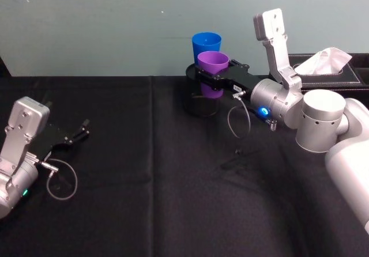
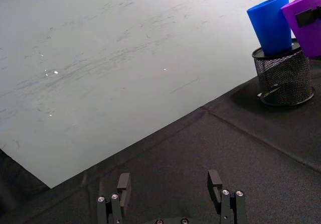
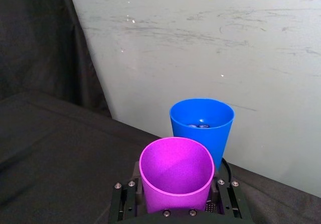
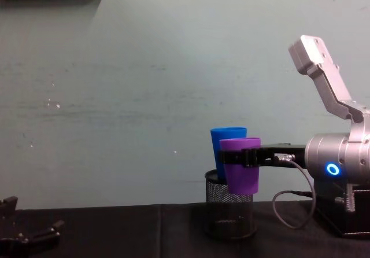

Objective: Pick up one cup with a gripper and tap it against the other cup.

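- Two cups are concerned. The purple cup (image 3: 175, 176) is clamped in the right gripper (image 1: 214, 75), whose jaws are clenched on the cup wall below the rim. The blue cup (image 3: 200, 121) stands upright on top of the black mesh holder (image 4: 228, 214).
- The purple cup is held clear of the table, mouth up, just on the robot's side of the holder.
- Governing relation: the blue cup lies straight ahead of the right gripper, immediately beyond the purple cup. Both long axes are vertical and near parallel.
- Judgement: a short forward push should bring wall to wall, and too firm a push could tip the holder.
- Contact is unconfirmed. The two walls overlap in the chest view and may already be touching.
- The left gripper (image 2: 168, 181) has its fingers spread and holds nothing. It sits low over the black tablecloth (image 1: 173, 199), well left of the holder, so the right arm is far nearer.
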You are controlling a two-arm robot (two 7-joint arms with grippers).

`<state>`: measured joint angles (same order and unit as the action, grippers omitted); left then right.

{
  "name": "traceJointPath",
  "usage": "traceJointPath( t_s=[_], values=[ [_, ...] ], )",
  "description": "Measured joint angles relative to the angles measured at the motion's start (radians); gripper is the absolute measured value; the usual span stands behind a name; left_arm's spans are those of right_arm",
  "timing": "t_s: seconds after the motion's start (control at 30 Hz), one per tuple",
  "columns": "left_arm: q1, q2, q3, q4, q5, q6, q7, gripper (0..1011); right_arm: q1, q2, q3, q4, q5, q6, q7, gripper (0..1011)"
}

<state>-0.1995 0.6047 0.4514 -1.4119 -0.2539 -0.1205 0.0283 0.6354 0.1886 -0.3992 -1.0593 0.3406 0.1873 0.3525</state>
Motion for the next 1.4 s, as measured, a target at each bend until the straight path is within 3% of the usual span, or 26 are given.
traceJointPath(
  t_s=[1.4],
  values=[
    [0.000, 0.000, 0.000, 0.000, 0.000, 0.000, 0.000, 1000, 0.000, 0.000, 0.000, 0.000, 0.000, 0.000, 0.000, 723]
  ],
)
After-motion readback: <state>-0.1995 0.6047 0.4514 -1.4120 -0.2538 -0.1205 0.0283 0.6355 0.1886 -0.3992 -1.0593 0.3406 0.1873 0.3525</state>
